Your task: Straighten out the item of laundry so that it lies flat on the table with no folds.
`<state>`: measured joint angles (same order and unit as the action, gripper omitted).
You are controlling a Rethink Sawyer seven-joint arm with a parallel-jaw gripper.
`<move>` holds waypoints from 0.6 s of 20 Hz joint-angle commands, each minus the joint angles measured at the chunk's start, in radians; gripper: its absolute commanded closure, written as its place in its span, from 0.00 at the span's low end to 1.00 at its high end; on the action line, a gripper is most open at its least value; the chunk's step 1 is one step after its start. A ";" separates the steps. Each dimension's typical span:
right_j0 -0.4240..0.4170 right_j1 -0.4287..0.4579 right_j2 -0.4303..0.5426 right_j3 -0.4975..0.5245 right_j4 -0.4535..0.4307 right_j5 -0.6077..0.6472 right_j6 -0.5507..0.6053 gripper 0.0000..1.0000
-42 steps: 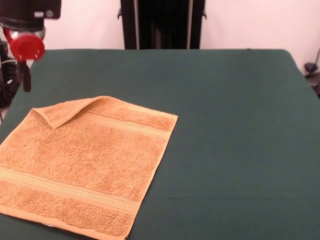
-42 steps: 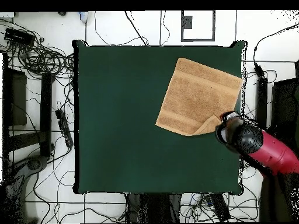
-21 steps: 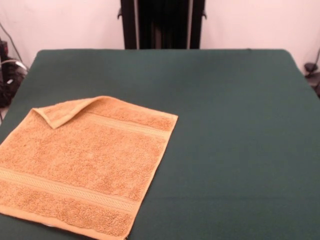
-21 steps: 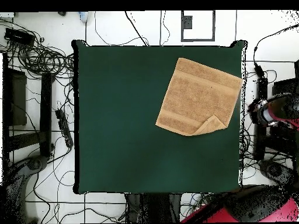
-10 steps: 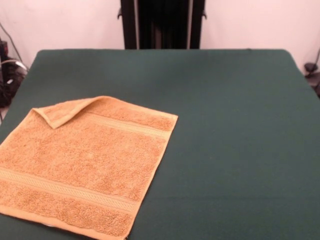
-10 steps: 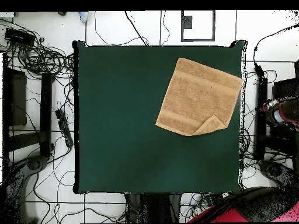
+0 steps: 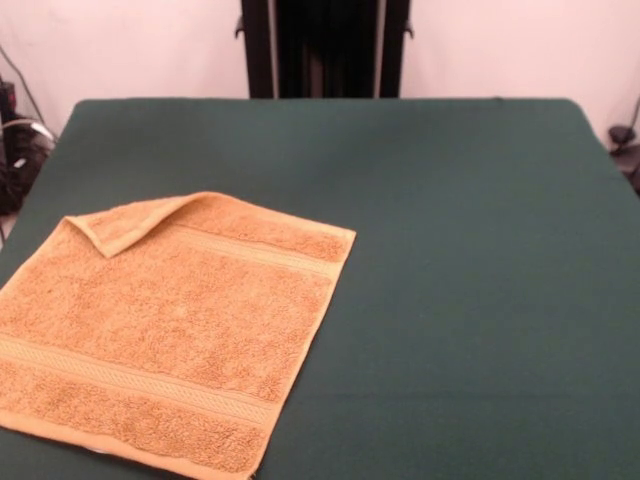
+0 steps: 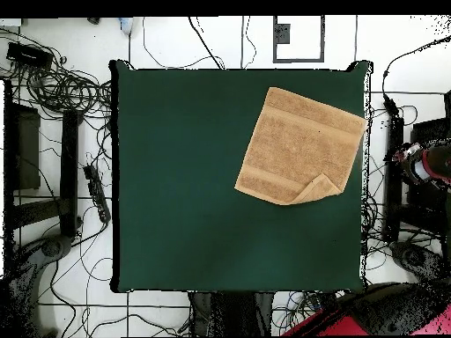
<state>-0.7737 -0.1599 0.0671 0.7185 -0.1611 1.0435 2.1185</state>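
Note:
The orange-tan towel (image 7: pixel 165 325) lies on the dark green table (image 7: pixel 460 250) at the near left in the front view. It is spread almost flat, with its far left corner (image 7: pixel 135 222) folded over onto itself. In the overhead view the towel (image 8: pixel 295 141) lies at the table's (image 8: pixel 194 176) upper right, with the folded corner (image 8: pixel 321 187) at its lower right. The red and black arm is drawn back off the table's right side in the overhead view. Its gripper end (image 8: pixel 410 158) shows there, well clear of the towel and too small to read.
The black pedestal (image 7: pixel 325 48) stands behind the table's far edge. Cables and stands (image 8: pixel 62 132) lie on the floor around the table. The towel's near edge reaches close to the table's near left edge in the front view.

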 commanded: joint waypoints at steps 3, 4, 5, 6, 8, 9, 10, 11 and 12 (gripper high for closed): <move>0.077 -0.028 0.148 0.156 0.080 -0.033 -0.063 0.00; 0.078 -0.029 0.149 0.164 0.085 -0.042 -0.055 0.00; 0.079 -0.028 0.153 0.169 0.090 -0.049 -0.049 0.00; 0.078 -0.028 0.157 0.181 0.095 -0.060 -0.046 0.00; 0.080 -0.032 0.160 0.207 0.108 -0.086 -0.026 0.00; 0.082 -0.036 0.157 0.219 0.114 -0.097 -0.015 0.00; 0.084 -0.042 0.154 0.234 0.120 -0.106 -0.006 0.00; 0.086 -0.048 0.151 0.248 0.126 -0.115 0.002 0.00; 0.088 -0.051 0.150 0.258 0.132 -0.121 0.010 0.00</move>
<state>-0.7517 -0.2111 0.0900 0.7571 -0.0804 0.9983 2.1185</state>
